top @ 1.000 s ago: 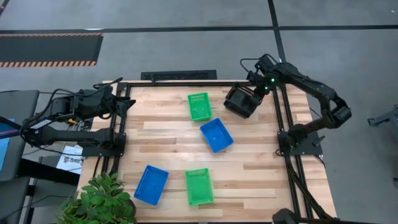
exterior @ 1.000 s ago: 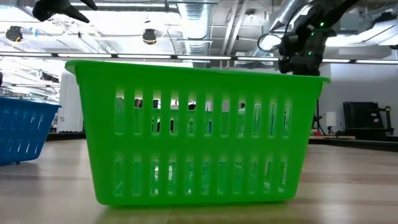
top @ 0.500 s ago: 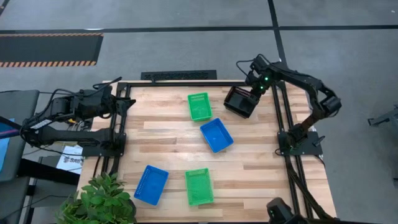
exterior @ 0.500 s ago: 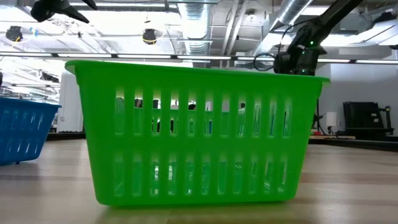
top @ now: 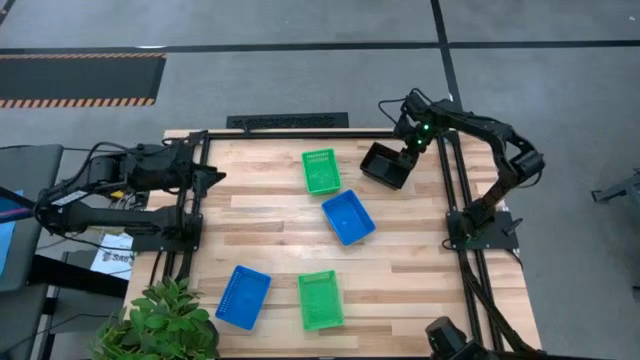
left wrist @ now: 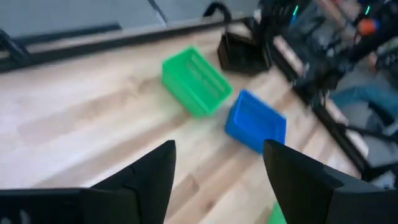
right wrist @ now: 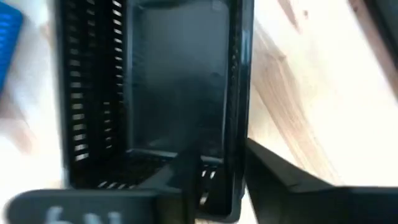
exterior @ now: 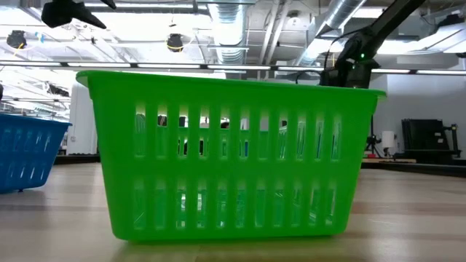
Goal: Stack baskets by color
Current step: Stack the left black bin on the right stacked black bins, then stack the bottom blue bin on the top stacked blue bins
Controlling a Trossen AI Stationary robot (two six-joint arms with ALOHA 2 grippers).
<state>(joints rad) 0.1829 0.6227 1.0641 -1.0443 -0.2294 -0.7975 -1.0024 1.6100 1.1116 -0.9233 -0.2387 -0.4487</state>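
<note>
Right gripper (top: pixel 404 158) at the black basket (top: pixel 384 165)
Its fingers straddle the basket's wall, parted; left gripper (top: pixel 213 177) waits open at the table's left edge.

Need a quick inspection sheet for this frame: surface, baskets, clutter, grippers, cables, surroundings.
Surface: wooden table, bare between the baskets.
Job's things: black basket at the far right edge; far green basket; centre blue basket; near blue basket; near green basket. Only the black one may be a stack.
Clutter: nothing seen on the table.
Grippers: left gripper open, over the left edge, holding nothing; right gripper at the black basket's rim, one finger inside, one outside.
Cables: dark cables along the left arm.
Surroundings: potted plant at the near left corner; grey floor.
</note>
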